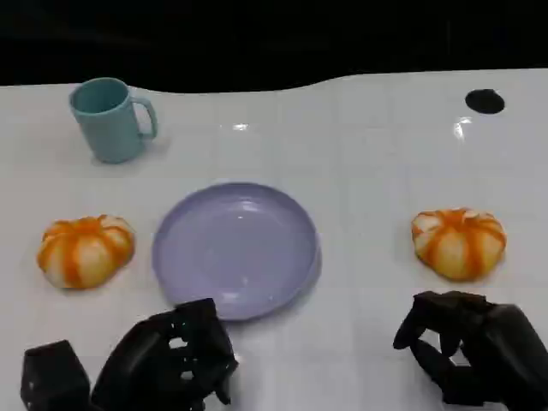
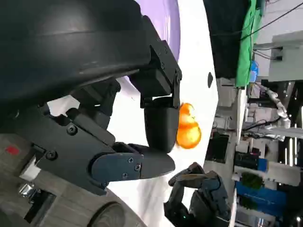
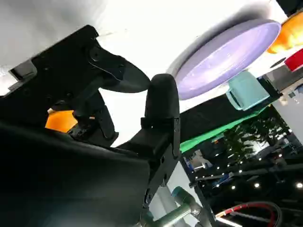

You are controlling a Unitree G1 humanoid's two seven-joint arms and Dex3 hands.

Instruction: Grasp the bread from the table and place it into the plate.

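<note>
You have the plate in the middle of the white worktop; take it as your landmark. It is lavender, shallow and holds nothing. One bread roll, orange with pale stripes, sits just to the left of the plate, close to its rim but not touching. A second bread roll of the same look lies well to the right of the plate. A teal mug stands upright behind the plate and to its left, handle turned toward the plate. A small black round spot marks the worktop far behind the plate on the right.

Your left hand is at the plate's near edge, just in front of its rim, fingers loosely curled with tips together, holding nothing. Your right hand is in front of the right-hand roll, apart from it, fingers bent downward with gaps between them, also holding nothing.

From the left wrist you see the right-hand roll past the fingers. From the right wrist you see the plate and the mug beyond it.
</note>
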